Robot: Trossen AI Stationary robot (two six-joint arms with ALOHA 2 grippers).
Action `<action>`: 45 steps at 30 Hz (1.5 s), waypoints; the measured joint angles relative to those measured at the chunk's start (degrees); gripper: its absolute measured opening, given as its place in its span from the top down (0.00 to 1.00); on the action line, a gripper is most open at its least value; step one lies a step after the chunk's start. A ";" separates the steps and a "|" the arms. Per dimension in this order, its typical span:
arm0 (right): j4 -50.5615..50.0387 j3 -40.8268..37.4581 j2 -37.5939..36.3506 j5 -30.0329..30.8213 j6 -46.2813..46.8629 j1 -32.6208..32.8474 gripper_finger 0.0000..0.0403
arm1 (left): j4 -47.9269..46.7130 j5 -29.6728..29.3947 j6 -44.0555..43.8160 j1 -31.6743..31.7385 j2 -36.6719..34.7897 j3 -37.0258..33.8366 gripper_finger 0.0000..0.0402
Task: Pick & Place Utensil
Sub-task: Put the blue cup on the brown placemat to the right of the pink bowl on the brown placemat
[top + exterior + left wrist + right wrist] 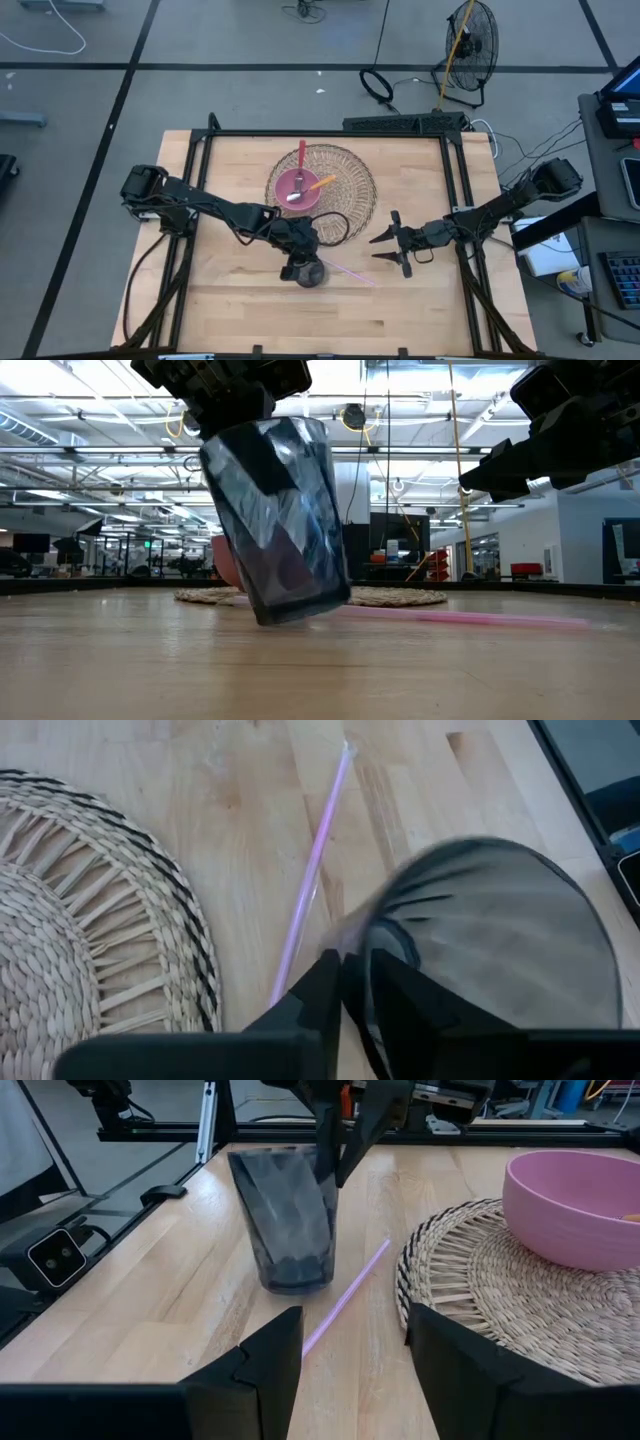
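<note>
A dark see-through cup (311,273) stands tilted on the table's near middle, its base edge (268,617) on the wood. My left gripper (352,982) is shut on its rim from above. A pink straw (350,1285) lies flat on the table beside the cup. Behind it, a pink bowl (297,187) sits on a woven mat (352,180) and holds a red and an orange utensil. My right gripper (385,247) hovers open to the cup's right, touching nothing. My left gripper pinches the cup's rim (330,1152) on the side toward the mat, one finger (395,995) inside the cup and the other (318,988) outside. The fingers slant down from above. The cup leans, with one edge of its base on the table.
The mat and bowl fill the table's far middle. A black frame (330,133) runs round the table's edges. Bare wood lies along the near side (330,320) and between the cup and my right gripper.
</note>
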 joint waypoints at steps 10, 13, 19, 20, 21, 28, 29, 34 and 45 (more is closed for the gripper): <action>0.01 0.00 0.00 0.00 0.00 0.00 0.58 | 0.07 -2.46 -0.04 -0.02 0.00 0.00 0.74; 0.00 0.00 0.00 0.00 0.00 0.00 0.58 | 0.62 -3.69 0.21 -0.02 0.00 0.00 0.70; 0.02 0.00 0.00 0.00 0.00 0.00 0.58 | 2.82 -3.86 1.47 -0.02 -0.15 -0.02 0.61; 0.01 0.00 0.00 0.00 0.02 0.00 0.58 | 2.76 -3.87 1.76 -0.02 -0.59 -0.02 0.59; 0.02 0.00 0.00 0.00 0.16 0.00 0.58 | 2.87 -3.88 2.09 -0.02 -0.86 -0.02 0.58; 1.48 -0.02 0.00 -0.04 1.72 0.00 0.58 | 0.77 -9.36 4.88 -1.83 -7.85 -0.04 0.55; 2.49 -0.01 0.00 -0.18 1.74 0.00 0.58 | -0.85 -11.08 5.35 -2.61 -9.64 -0.04 0.56; 5.63 0.40 -0.02 -0.20 1.73 0.64 0.58 | -10.20 -23.07 5.53 -7.27 -17.88 -0.07 0.61; -9.71 18.55 7.85 -0.26 -4.87 1.54 0.58 | -8.03 -41.83 -3.70 -18.39 -31.40 -13.23 0.67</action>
